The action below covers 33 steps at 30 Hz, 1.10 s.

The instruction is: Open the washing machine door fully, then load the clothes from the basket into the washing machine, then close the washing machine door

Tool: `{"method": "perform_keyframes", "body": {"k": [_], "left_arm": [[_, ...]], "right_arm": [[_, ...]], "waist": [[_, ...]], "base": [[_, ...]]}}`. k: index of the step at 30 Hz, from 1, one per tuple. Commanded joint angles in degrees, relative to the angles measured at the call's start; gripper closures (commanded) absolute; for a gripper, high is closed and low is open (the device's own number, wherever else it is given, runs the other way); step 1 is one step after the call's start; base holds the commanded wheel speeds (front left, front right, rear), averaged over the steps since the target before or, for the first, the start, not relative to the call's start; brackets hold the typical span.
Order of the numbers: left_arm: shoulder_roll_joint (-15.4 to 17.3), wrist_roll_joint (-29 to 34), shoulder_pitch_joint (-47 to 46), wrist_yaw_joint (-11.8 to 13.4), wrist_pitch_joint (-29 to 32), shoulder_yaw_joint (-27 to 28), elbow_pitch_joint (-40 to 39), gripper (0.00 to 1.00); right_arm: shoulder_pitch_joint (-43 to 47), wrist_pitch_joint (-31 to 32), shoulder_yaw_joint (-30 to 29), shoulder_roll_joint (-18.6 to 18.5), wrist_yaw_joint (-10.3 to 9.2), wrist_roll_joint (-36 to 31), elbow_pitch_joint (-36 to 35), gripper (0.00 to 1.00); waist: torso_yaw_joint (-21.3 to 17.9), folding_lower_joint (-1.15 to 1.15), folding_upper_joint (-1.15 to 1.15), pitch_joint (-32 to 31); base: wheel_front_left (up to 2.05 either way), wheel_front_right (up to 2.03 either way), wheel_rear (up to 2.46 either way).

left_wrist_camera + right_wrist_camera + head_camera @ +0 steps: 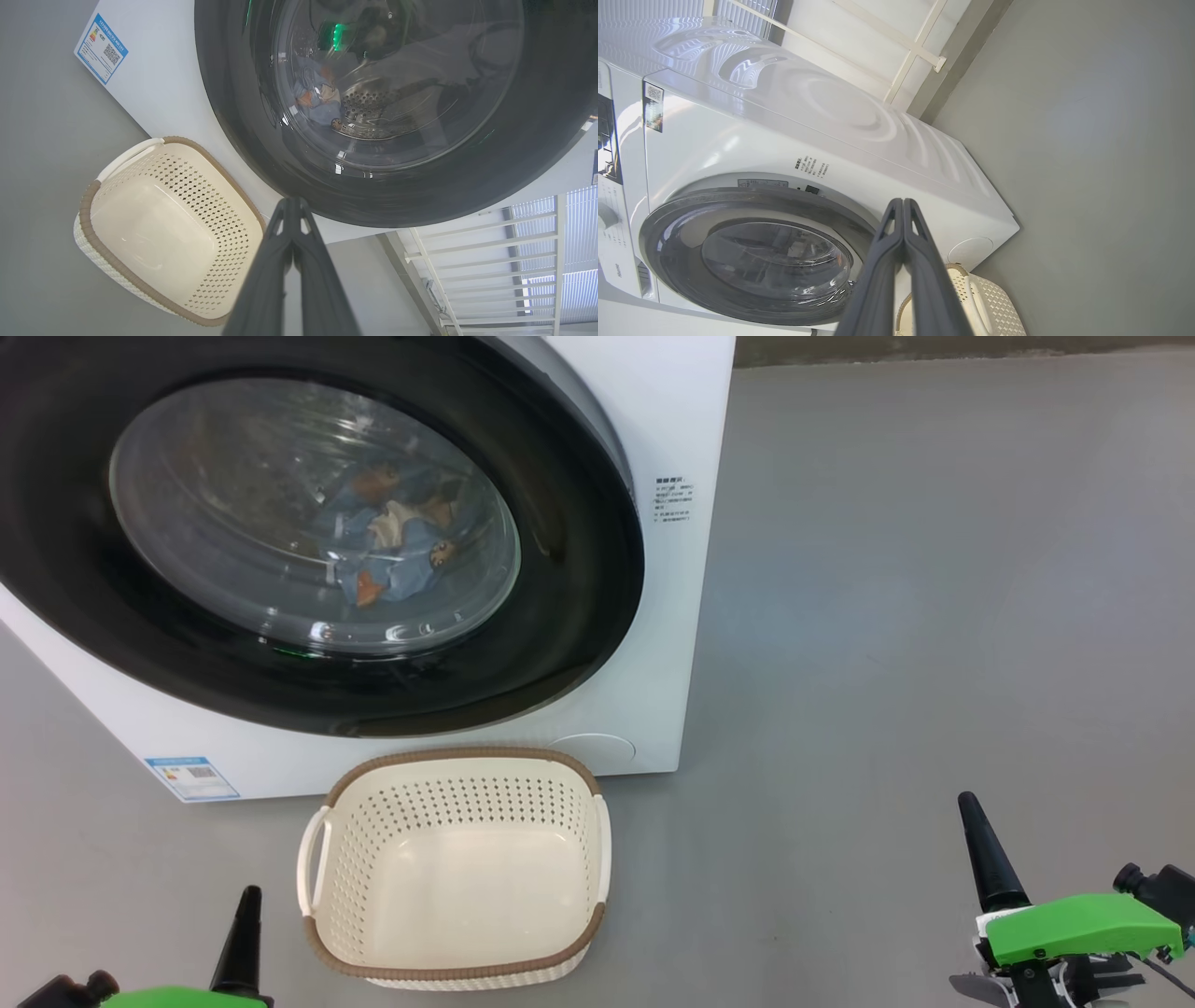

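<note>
- Washing machine door shut, its left side cut off; clothes dim behind the glass.
- Basket sits empty.
- Left gripper, right gripper: both pinched closed, holding nothing.

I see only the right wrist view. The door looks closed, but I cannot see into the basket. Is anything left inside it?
Observer: No. In the head view the basket is empty, its bottom bare.
Operator: Then where are the clothes?
Observer: The clothes lie in the drum, behind the glass of the closed washing machine door.
Operator: And the left gripper?
Observer: The left gripper is shut, holding nothing.
</note>
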Motion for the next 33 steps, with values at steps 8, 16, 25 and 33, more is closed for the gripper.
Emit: {"method": "perform_keyframes", "body": {"k": [8, 16, 25, 33], "left_arm": [[0.4, -5.8, -3.1, -0.1, 1.9, 1.9, -1.2, 1.00], [0.2, -10.4, -3.4, -0.1, 3.2, 2.3, -1.3, 1.00], [0.0, -16.1, -3.9, -0.1, 4.8, 2.7, -1.3, 1.00], [-0.2, -20.7, -4.2, -0.2, 6.1, 3.1, -1.4, 1.00]], "right_arm": [[-0.2, 1.7, 0.3, -0.2, -0.04, 6.4, -2.1, 1.00], [-0.1, 3.0, 0.0, -0.1, -0.05, 11.2, -2.5, 1.00], [0.1, 4.7, -0.3, 0.0, -0.06, 17.3, -3.0, 1.00], [0.2, 6.0, -0.6, 0.1, -0.07, 22.1, -3.4, 1.00]], "waist": [[0.3, 0.00, 0.00, -0.7], [0.5, 0.00, 0.00, -1.3], [0.8, 0.00, 0.00, -2.0], [1.0, 0.00, 0.00, -2.6]], "base": [[0.00, 0.00, 0.00], [0.00, 0.00, 0.00], [0.00, 0.00, 0.00], [0.00, 0.00, 0.00]]}}
